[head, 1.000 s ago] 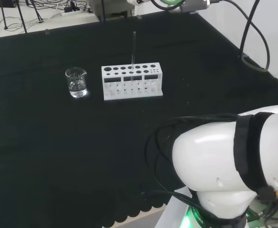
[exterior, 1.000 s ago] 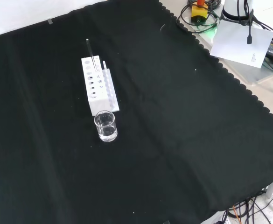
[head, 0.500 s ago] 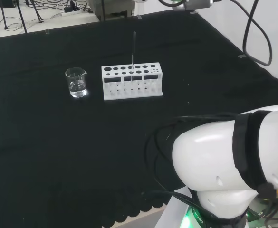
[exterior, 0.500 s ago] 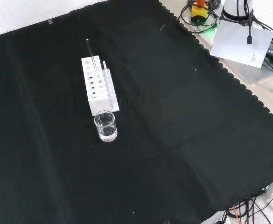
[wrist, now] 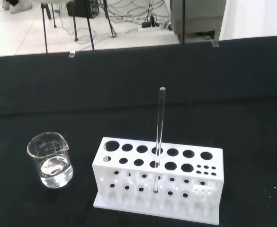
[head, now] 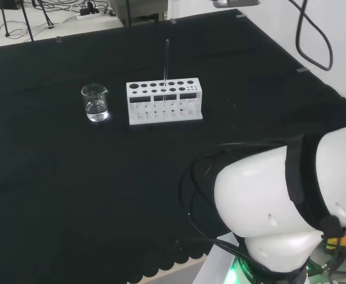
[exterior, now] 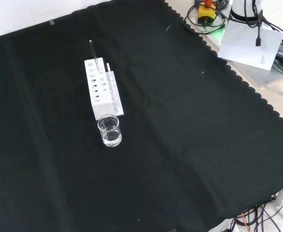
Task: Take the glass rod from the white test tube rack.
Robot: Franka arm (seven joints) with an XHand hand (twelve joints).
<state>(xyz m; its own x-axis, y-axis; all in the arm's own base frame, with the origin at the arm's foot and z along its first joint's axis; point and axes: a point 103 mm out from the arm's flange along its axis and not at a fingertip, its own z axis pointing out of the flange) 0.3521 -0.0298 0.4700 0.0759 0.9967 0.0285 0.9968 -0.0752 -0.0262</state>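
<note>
A white test tube rack (head: 164, 101) (exterior: 101, 88) (wrist: 157, 177) stands on the black cloth. A clear glass rod (head: 165, 60) (exterior: 94, 55) (wrist: 158, 130) stands upright in one of the rack's holes and rises well above its top. In the wrist view the rack and rod are some way off, seen from the front and above. The rod stands alone with nothing touching it.
A small glass beaker (head: 94, 102) (exterior: 109, 130) (wrist: 50, 160) with a little clear liquid stands next to the rack, left of it in the head view. The arm's white links (head: 279, 207) are at the head view's lower right. Cables and boxes (exterior: 243, 24) lie beyond the cloth's scalloped edge.
In the head view the arm's white links have shifted slightly at the lower right. Rack, rod and beaker have stayed where they were.
</note>
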